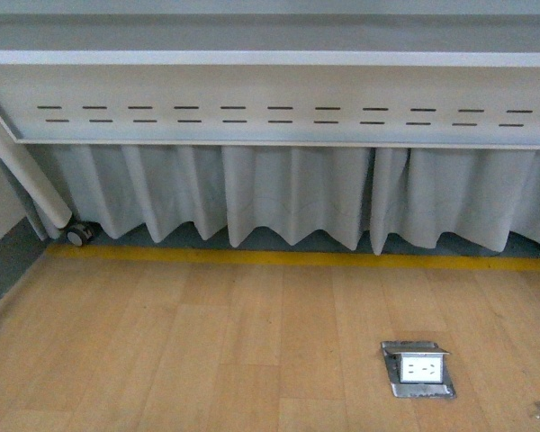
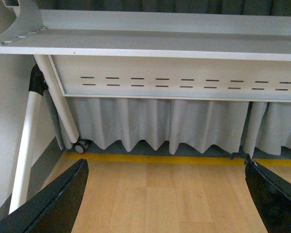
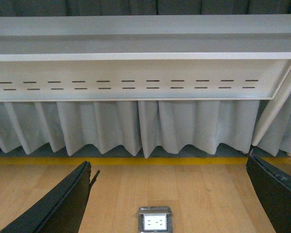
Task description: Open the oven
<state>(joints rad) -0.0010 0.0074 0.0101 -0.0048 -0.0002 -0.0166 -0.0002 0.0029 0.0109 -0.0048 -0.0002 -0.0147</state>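
Observation:
The oven is out of view in all three views. My left gripper is open, its two black fingers spread wide over bare wooden floor with nothing between them. My right gripper is open too, its black fingers standing far apart above the floor. Neither arm shows in the front view.
A white table with a slotted panel and a grey pleated skirt stands ahead. A yellow line runs along the wooden floor. A metal floor socket sits in the floor. A caster and tube legs stand at the left.

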